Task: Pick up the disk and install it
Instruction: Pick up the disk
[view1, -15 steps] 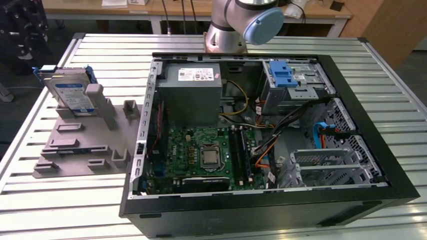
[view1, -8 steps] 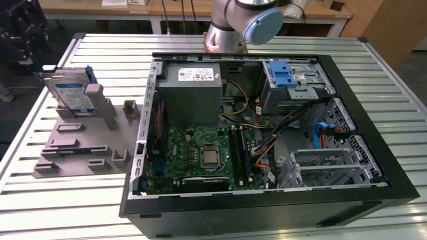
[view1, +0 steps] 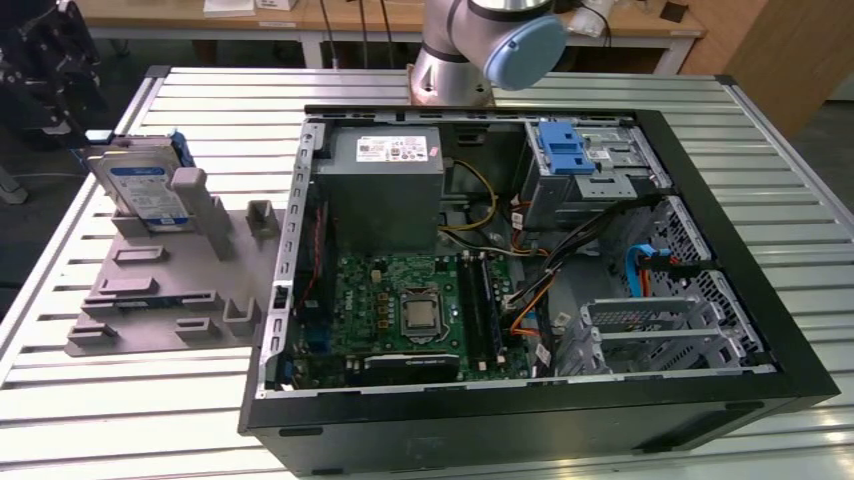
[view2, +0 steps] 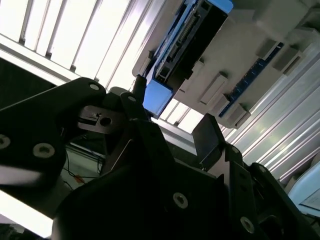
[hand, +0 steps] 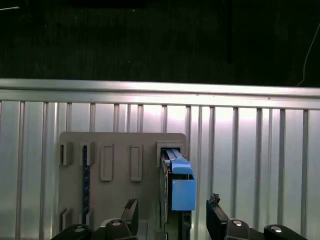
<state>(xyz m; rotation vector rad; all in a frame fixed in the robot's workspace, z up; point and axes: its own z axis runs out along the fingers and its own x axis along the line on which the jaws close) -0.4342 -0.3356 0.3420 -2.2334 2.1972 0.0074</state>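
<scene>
- The gripper (hand: 173, 205) hangs part open. In the first wrist view its two dark fingers (hand: 218, 220) sit one to each side of the disk's end and hold nothing.
- The disk (hand: 181, 192) stands on edge in a slot of a grey holder (hand: 120, 145), blue bracket uppermost. I cannot tell whether the fingers touch it.
- In the second wrist view one fingertip (view2: 139, 86) is just beside the bracket's blue end.
- The holder lies flat on the slatted metal tabletop (view1: 561, 90), with the disk in the slot at its far corner, label facing out.
- On the exterior view's right of the holder lies an open computer case (view1: 534, 430), its board (view1: 400, 300) exposed and a blue latch (view1: 567, 150) on the drive cage at the far side.
- The arm's base (view1: 467, 50) stands behind the case.
</scene>
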